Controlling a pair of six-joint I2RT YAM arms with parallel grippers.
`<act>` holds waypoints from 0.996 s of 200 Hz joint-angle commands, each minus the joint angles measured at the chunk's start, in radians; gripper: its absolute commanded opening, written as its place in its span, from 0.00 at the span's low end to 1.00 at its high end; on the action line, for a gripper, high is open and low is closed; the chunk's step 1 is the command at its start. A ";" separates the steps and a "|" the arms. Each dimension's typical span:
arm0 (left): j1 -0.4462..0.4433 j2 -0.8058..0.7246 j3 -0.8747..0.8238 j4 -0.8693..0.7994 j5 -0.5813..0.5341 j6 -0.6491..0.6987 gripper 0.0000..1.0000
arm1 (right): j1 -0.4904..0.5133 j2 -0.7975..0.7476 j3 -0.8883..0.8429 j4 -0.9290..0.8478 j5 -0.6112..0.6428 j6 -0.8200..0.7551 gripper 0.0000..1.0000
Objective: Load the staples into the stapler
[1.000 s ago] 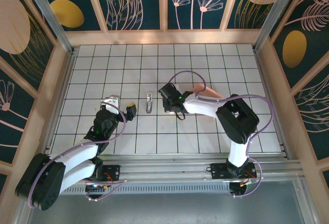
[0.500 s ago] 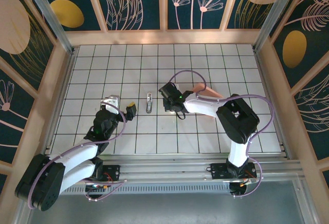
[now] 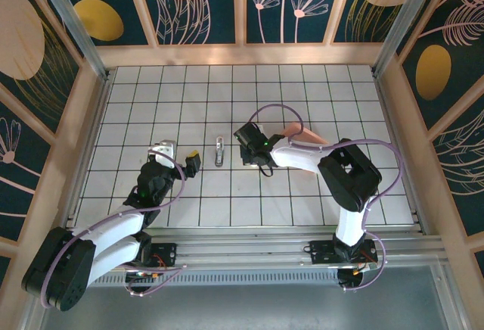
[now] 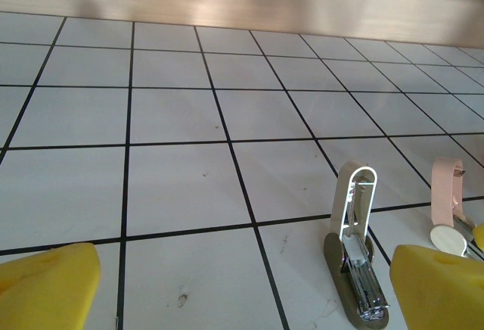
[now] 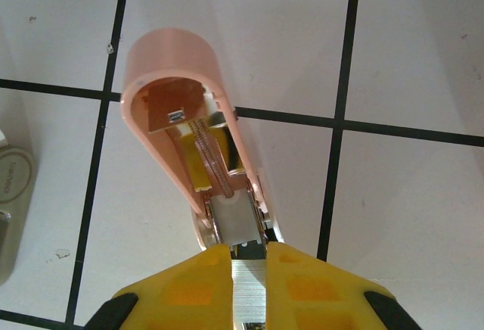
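Though little changed since before, right gripper [image 5: 248, 258] stayed clamped on staples [image 5: 249, 278] at pink stapler [image 5: 174, 65]; left gripper [image 4: 242, 292] gaped near stapler [image 4: 361, 288].

Far tiles [image 3: 227, 88]: bare, open.
Mid-floor: stapler [image 4: 355, 262], lid up.
Its right: pink stapler [image 4: 446, 192], narrow gap; right gripper [image 5: 248, 253] pinching staples [image 5: 249, 275] there.

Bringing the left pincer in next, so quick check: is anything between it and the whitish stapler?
Nothing visible. Only bare tile lies between the left pincer and the stapler, whose lid stands open. The right pincer, gripping the staples, and a pink item sit on the stapler's far side, off that path.
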 commanded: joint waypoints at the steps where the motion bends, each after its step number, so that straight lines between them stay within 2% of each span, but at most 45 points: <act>1: -0.004 -0.011 0.010 0.010 0.012 0.015 0.98 | -0.001 -0.007 -0.016 -0.010 0.028 -0.027 0.13; 67: -0.003 -0.012 0.011 0.009 0.015 0.015 0.97 | 0.006 -0.013 -0.024 -0.001 0.016 -0.042 0.13; 137: -0.003 -0.022 0.014 -0.001 0.018 0.019 0.97 | 0.005 -0.102 -0.021 0.024 0.020 -0.072 0.13; 199: -0.004 -0.028 0.016 -0.003 0.018 0.018 0.97 | -0.001 -0.062 -0.026 0.020 0.015 -0.089 0.13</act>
